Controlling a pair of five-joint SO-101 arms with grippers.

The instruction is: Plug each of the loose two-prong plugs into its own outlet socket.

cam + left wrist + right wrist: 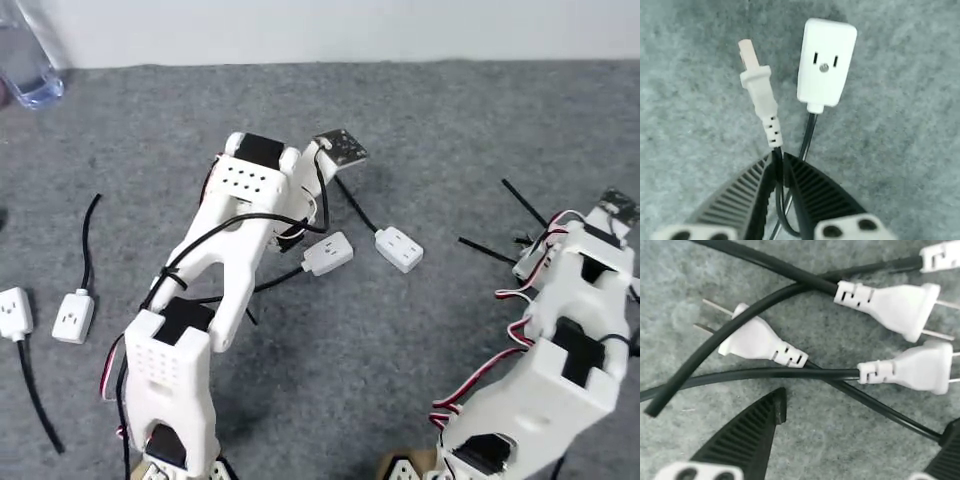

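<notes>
We are seeing our left claw (780, 165) clenching the black cord (776, 151) just behind a white two-prong plug (757, 85), which is sitting just beside a white block-shaped outlet socket (825, 62) on the grey carpet (900, 150). Our right claw (865, 415) is hanging released over four loose white plugs (752, 340).

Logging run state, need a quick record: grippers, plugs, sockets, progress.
left gripper: shut on the cord of a plug
plug vs socket: side by side, not inserted
right gripper: open over loose plugs, cords crossed
table sockets: four in the high view, none with a plug in
plugs seated: none
</notes>
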